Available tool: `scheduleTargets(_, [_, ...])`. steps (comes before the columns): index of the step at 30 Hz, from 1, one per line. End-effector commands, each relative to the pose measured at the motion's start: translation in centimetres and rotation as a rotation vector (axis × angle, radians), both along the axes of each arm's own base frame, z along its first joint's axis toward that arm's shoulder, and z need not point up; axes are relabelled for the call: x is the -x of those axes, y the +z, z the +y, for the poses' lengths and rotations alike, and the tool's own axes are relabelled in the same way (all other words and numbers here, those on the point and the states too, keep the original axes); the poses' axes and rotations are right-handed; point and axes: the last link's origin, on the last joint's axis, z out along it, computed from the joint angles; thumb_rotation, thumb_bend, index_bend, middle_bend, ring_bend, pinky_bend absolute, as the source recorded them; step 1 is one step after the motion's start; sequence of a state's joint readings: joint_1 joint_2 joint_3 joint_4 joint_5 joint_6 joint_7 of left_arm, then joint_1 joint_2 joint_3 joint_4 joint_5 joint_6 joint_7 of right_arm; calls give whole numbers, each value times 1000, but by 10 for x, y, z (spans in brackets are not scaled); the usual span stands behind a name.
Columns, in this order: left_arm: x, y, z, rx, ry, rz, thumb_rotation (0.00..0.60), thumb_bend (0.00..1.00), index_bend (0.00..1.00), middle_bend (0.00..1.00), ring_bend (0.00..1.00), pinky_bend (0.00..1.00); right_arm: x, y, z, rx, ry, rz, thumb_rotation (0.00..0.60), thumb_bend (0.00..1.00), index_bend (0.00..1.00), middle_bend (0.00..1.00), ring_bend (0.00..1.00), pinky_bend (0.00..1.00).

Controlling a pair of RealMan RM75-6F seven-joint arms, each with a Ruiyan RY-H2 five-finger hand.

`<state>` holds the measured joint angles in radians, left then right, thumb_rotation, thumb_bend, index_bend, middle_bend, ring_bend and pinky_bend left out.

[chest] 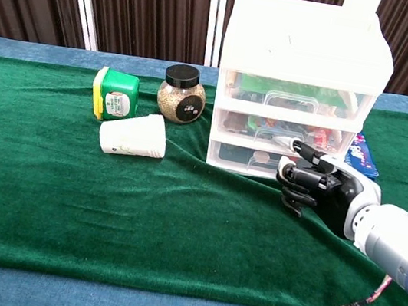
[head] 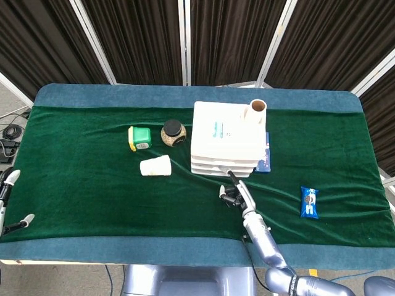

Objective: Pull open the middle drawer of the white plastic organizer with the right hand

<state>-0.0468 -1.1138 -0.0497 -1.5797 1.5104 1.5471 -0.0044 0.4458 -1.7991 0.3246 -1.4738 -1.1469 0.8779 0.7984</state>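
The white plastic organizer (head: 225,139) stands mid-table, its three drawers (chest: 305,53) facing me. The middle drawer (chest: 240,124) sits flush with the other two and shows colourful contents through its front. My right hand (chest: 319,188) is just in front of the organizer's lower right part, fingers curled in. One finger (chest: 298,146) reaches out to the middle drawer's front near its handle; I cannot tell whether it hooks the handle. In the head view the right hand (head: 233,192) sits just below the organizer. Only fingertips of my left hand (head: 7,185) show, spread apart at the far left edge.
A white paper cup (chest: 134,136) lies on its side left of the organizer, with a green container (chest: 114,95) and a black-lidded jar (chest: 181,93) behind it. A blue box (chest: 360,156) lies against the organizer's right side. A blue packet (head: 310,203) lies further right. A cardboard tube (head: 257,110) stands on top of the organizer.
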Motion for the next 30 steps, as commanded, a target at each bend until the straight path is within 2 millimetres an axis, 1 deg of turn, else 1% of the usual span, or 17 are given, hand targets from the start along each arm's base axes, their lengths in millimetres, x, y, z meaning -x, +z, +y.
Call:
scheduleTargets(1, [0, 0, 0, 0, -2, 0, 600, 75, 0, 0, 0, 0, -1, -2, 3, -11, 4, -6, 600, 629, 110, 959, 1000, 863])
scheduleTargets(9, [0, -1, 0, 4, -4, 0, 600, 75, 0, 0, 0, 0, -1, -10, -4, -52, -12, -42, 600, 641, 110, 959, 1000, 863])
scheduleTargets(17, [0, -1, 0, 9, -2, 1, 600, 76, 0, 0, 0, 0, -4, -12, -8, -79, -7, -64, 600, 648, 114, 959, 1000, 863])
scheduleTargets(23, [0, -1, 0, 8, -3, 1, 600, 75, 0, 0, 0, 0, -9, -15, -4, -105, 13, -80, 600, 649, 164, 960, 999, 863])
scheduleTargets(30, [0, -1, 0, 10, -2, 1, 600, 74, 0, 0, 0, 0, -10, -15, 0, -120, 19, -91, 600, 650, 207, 959, 999, 863])
